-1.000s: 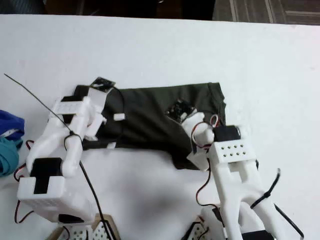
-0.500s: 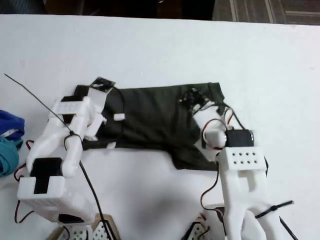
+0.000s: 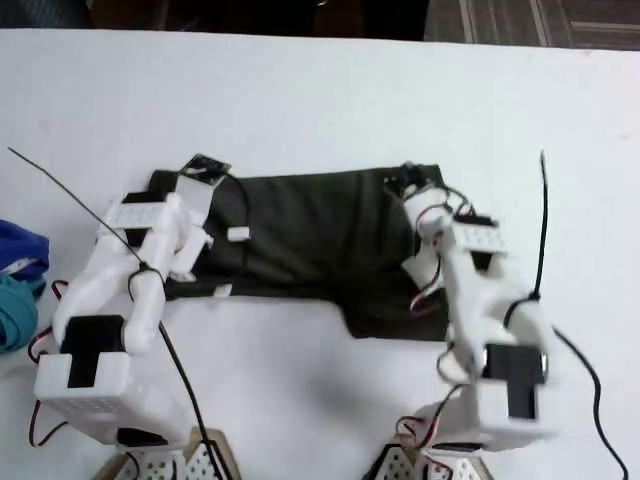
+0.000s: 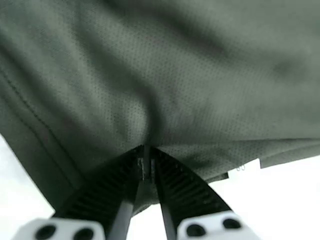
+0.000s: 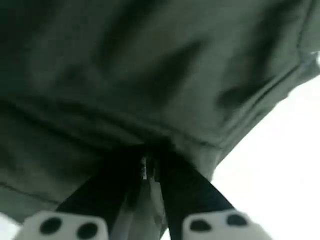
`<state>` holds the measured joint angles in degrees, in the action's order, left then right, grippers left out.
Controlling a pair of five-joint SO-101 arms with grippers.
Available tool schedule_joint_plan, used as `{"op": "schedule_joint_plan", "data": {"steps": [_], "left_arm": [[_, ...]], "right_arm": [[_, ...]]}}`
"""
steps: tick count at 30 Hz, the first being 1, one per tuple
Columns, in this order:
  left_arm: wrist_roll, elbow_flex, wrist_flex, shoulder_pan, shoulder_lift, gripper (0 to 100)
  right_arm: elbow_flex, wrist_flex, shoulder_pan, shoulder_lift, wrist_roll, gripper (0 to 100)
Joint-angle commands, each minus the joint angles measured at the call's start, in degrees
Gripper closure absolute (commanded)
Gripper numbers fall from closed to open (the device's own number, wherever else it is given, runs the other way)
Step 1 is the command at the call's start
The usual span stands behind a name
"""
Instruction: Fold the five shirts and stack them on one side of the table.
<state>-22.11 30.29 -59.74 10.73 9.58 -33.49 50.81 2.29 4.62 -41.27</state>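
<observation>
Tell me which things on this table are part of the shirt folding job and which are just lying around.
Part of the job: dark green shirt; left hand and right hand, each shut on its fabric; blue cloth and teal cloth at the table's left edge, probably other shirts.
Not part of the job: thin black wire fixed to the robot's arm; white table.

Dark olive-green shirt (image 3: 300,235), fine dotted mesh weave. White table (image 3: 320,90). Blue cloth (image 3: 20,250) and teal cloth (image 3: 10,310) lie well apart from shirt.
</observation>
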Motion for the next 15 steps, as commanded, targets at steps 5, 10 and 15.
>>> {"op": "schedule_joint_plan", "data": {"steps": [5,10,15], "left_arm": [[0.2,0.3,0.9,2.0,0.4,98],[0.2,0.3,0.9,2.0,0.4,98],[0.2,0.3,0.9,2.0,0.4,98]], "right_arm": [[13.6,10.1,2.5,5.4,0.1,98.0],[12.0,14.5,1.6,-4.5,0.1,98.0],[2.7,17.4,0.4,-21.4,-0.4,97.6]]}}
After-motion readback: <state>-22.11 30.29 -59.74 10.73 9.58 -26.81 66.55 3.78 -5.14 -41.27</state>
